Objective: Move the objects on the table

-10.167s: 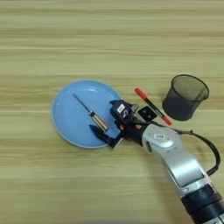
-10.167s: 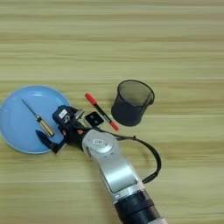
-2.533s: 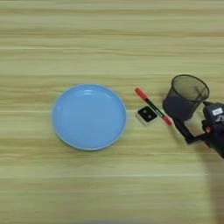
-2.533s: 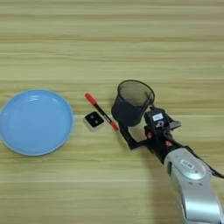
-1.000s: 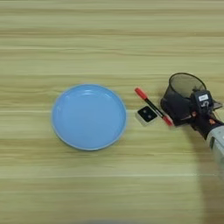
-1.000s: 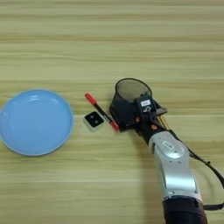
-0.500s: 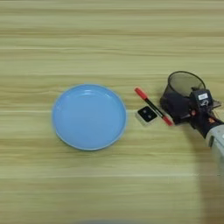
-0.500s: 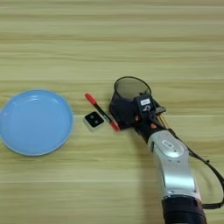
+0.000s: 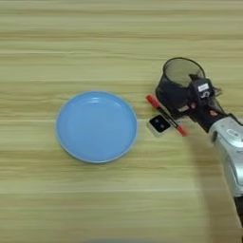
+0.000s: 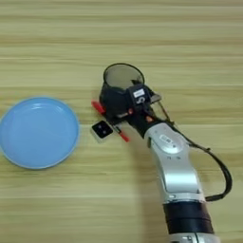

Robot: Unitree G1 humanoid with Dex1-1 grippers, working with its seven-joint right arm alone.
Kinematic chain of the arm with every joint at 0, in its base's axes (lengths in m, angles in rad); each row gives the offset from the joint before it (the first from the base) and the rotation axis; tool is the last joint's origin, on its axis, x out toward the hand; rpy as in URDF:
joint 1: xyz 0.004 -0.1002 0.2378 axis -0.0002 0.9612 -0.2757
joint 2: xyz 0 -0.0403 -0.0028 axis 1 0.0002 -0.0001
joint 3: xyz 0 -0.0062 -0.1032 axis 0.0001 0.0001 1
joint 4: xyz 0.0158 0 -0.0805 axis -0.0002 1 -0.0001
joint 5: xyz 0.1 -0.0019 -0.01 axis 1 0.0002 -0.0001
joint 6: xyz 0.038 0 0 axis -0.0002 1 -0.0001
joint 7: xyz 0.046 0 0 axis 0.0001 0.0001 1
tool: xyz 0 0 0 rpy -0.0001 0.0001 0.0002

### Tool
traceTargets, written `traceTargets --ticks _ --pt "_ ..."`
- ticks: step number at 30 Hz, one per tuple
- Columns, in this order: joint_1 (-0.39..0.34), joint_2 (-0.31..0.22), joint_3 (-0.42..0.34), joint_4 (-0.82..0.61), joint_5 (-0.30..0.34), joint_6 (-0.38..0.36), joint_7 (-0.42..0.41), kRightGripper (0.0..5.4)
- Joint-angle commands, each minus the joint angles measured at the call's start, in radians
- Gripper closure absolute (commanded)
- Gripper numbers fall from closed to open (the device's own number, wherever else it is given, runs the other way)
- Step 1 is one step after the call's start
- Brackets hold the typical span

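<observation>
The black wire-mesh pen cup (image 9: 174,88) is held upright right of centre above the table (image 9: 118,42). My right gripper (image 10: 134,101) is at the cup's near right wall, with its fingers closed over the rim and the silver forearm (image 10: 173,160) trailing toward the bottom edge. A small white square block with a black face (image 9: 159,124) lies just left of and below the cup. The cup's base is close to the red pen (image 9: 165,115) beside the block.
A wide blue plate (image 9: 97,126) with nothing on it lies left of centre. A black cable (image 10: 219,172) loops off the forearm to the right. Bare wood stretches across the far side and the near left.
The gripper and the pen cup have moved together to the left and a little farther away, toward the red pen. The plate, block and pen have stayed put.
</observation>
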Motion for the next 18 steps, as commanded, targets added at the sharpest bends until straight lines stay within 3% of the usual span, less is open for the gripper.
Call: traceTargets --ticks 1,10,18 --pt "-0.065 0.014 0.068 -0.114 -0.018 0.015 0.003 0.50" --pt "-0.021 0.093 0.264 -0.201 -0.075 0.060 0.030 0.50" --pt "0.028 0.128 0.391 -0.203 -0.121 0.063 0.045 0.50"
